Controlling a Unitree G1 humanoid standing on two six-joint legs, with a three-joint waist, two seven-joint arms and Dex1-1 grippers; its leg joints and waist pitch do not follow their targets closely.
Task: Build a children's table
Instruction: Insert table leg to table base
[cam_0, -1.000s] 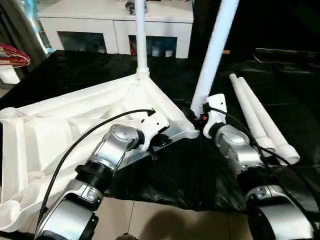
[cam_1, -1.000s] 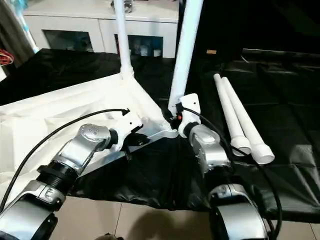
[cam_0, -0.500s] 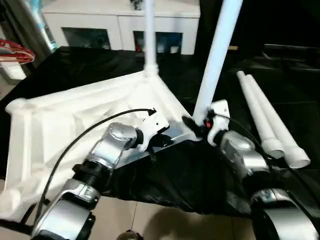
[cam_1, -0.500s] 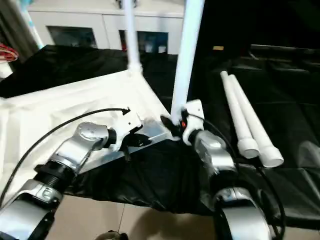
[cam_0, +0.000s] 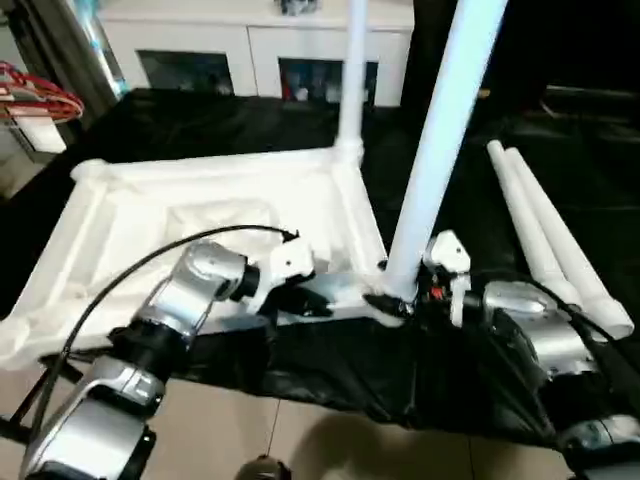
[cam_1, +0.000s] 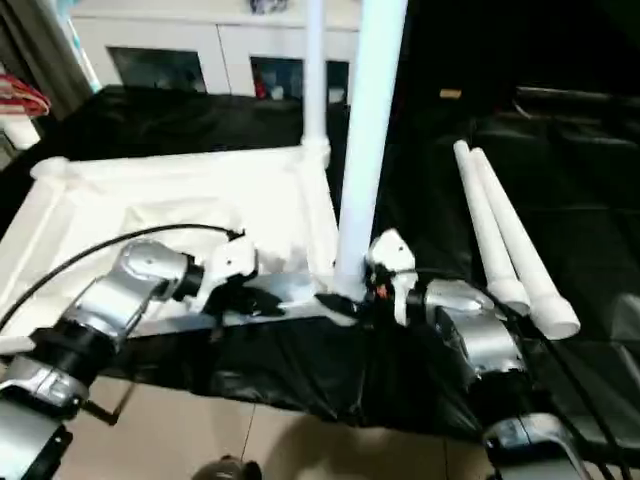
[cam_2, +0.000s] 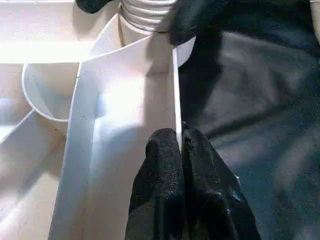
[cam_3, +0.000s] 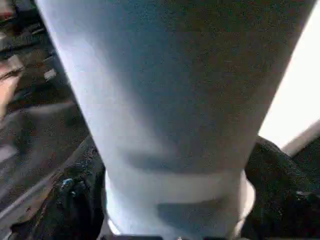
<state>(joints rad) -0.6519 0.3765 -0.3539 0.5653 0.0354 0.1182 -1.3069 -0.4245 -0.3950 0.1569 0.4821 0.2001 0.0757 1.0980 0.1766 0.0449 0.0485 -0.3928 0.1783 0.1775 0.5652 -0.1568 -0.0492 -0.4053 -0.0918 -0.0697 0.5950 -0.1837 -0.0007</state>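
The white tabletop (cam_0: 200, 205) lies upside down on a black cloth. One leg (cam_0: 351, 80) stands upright in its far corner socket. A second leg (cam_0: 440, 150) stands in the near right corner socket. My left gripper (cam_0: 312, 298) is shut on the tabletop's thin front rim (cam_2: 176, 90), pinching it between the fingertips (cam_2: 165, 150). My right gripper (cam_0: 392, 300) sits at the base of the near leg (cam_3: 170, 100), open, with a black finger (cam_3: 75, 200) on either side of it. Two loose legs (cam_0: 545, 235) lie side by side on the cloth to the right.
The black cloth (cam_0: 200, 115) covers the work surface and hangs over its near edge above a tan floor (cam_0: 300, 440). A white cabinet with glass doors (cam_0: 250, 45) stands behind. Red wire items (cam_0: 35, 100) sit at the far left.
The head view has shifted. The tabletop has swung so its front rim lies more squarely across me, and the near leg stands more upright. My right gripper's fingers have spread wider around that leg.
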